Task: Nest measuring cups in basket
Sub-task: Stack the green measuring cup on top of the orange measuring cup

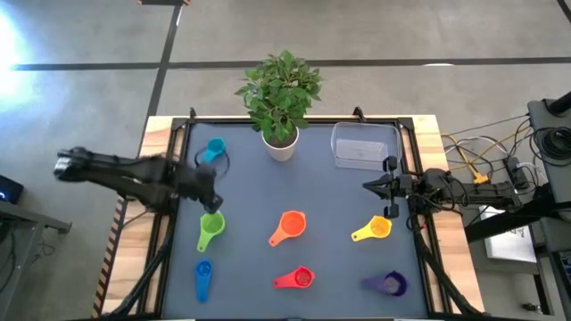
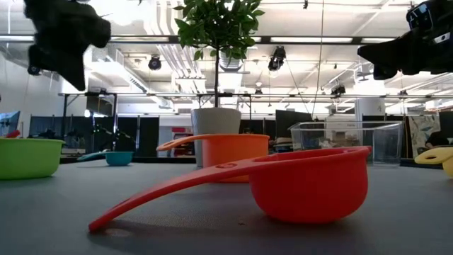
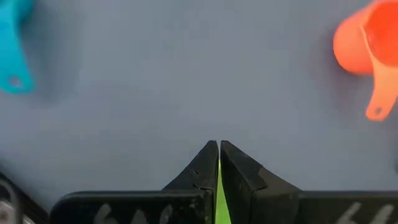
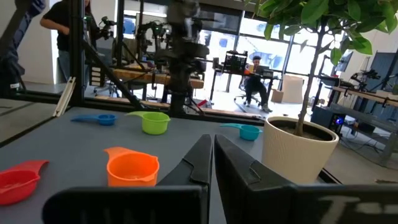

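Red measuring cup (image 2: 311,183) fills the foreground of the low view, bowl at right, handle sloping down to the lower left; in the high view it sits at lower centre of the grey table (image 1: 339,192). Orange cup (image 1: 290,226) lies just above it at mid-frame; yellow cup (image 1: 374,230) to its right; purple cup (image 1: 387,283) at lower right; dark blue cup (image 1: 202,279) at lower left; green cup (image 1: 211,230) above the dark blue one; light blue cup (image 1: 213,152) at upper left. Basket (image 1: 365,144), clear and apparently empty, stands at upper right, just right of the white plant pot (image 1: 280,143). No cup is in the basket. Left gripper (image 1: 209,192) hangs over the left side of the table, between the light blue cup above it in frame and the green cup directly below it; its wrist view shows the fingers pressed together with nothing clamped, a green sliver visible through the slit. Right gripper (image 1: 371,186) is raised at centre right, below the basket and above the yellow cup, fingers likewise pressed together, holding nothing.
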You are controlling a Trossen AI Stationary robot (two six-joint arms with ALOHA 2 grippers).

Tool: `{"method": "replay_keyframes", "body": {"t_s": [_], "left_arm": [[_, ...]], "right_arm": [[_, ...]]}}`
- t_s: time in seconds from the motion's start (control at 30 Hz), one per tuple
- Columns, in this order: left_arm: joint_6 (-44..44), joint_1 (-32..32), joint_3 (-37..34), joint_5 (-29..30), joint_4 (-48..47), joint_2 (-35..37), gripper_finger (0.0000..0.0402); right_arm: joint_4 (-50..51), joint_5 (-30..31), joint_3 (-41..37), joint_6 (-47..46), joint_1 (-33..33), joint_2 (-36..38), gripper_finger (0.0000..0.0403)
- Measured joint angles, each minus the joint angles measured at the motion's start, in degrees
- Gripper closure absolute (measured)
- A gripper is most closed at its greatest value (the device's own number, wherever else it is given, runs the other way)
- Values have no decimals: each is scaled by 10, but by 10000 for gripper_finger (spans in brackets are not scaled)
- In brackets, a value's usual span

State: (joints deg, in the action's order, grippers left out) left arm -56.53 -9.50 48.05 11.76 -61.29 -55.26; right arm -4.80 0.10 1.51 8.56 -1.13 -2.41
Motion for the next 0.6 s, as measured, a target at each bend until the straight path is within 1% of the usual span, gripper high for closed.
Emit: {"method": "replay_keyframes", "body": {"t_s": [0.1,0.2,0.3,0.47,0.53,0.6], "left_arm": [[-72,-95,0,52,-1,-16,400],[-142,-151,0,58,-12,-26,378],[-215,-173,0,54,-32,-36,332],[-286,-177,-12,33,-47,-70,240],[-315,-177,-24,30,-47,-85,211],[-333,-177,-39,25,-48,-98,192]], "right_arm": [[0,0,0,0,0,0,394],[0,0,0,0,0,0,394],[0,0,0,0,0,0,394],[0,0,0,0,0,0,394],[0,0,0,0,0,0,394],[0,0,0,0,0,0,394]]}}
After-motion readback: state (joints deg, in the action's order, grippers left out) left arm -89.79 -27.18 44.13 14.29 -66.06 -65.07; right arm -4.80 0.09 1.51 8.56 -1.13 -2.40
